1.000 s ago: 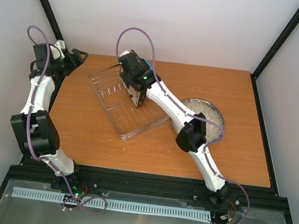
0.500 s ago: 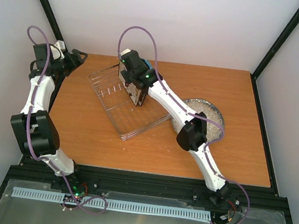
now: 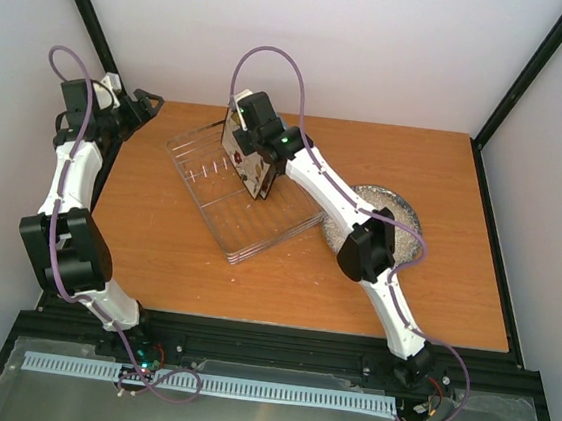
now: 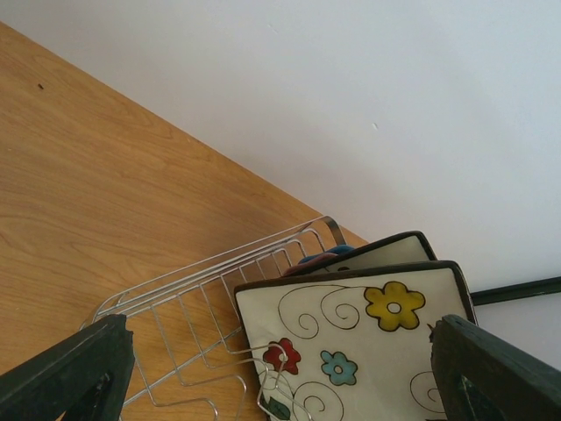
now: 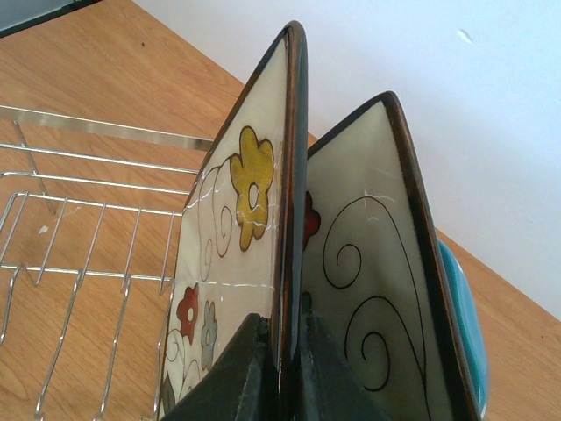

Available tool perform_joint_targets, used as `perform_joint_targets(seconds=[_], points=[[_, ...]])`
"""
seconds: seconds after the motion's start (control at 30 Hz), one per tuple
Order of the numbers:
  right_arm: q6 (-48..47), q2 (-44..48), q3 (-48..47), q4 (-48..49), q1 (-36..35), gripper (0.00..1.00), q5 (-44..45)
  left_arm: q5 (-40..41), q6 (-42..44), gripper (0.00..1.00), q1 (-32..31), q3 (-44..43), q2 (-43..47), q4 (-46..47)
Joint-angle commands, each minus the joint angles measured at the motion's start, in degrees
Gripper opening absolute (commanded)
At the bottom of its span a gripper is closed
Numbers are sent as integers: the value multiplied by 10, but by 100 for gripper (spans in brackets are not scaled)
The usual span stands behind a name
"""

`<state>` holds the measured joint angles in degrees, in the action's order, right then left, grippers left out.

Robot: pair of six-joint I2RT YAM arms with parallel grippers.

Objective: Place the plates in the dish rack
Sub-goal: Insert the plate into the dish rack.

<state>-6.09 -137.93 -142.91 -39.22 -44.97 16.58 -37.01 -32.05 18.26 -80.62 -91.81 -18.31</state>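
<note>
Plates (image 5: 219, 246), square, glossy cream, stand upright in thin-wire dish rack (image 5: 105, 129).

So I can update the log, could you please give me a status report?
Left gripper open, at far corner. Right gripper shut on flowered plate, upright in rack. Grey plate on table. Nothing in the way.
</note>
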Motion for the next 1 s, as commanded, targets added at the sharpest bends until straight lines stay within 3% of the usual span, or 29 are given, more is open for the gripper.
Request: perform_joint_targets(seconds=[0.0,0.43,0.53,0.6,0.87,0.97], points=[[10,-38,38,-46,7,3,-16,0,-7,93,1,-14,11,13],[30,-45,36,-76,6,16,-31,-1,-5,93,2,-11,10,13],[31,-44,36,-76,6,15,-30,-3,-7,93,1,-10,9,15],[29,-42,36,-75,6,23,-29,-4,-9,93,1,-11,8,17],[17,-43,20,-58,-1,20,-22,-3,-4,93,1,-19,6,13],[11,-46,12,-50,-6,33,-25,-3,-3,93,2,-18,6,10]])
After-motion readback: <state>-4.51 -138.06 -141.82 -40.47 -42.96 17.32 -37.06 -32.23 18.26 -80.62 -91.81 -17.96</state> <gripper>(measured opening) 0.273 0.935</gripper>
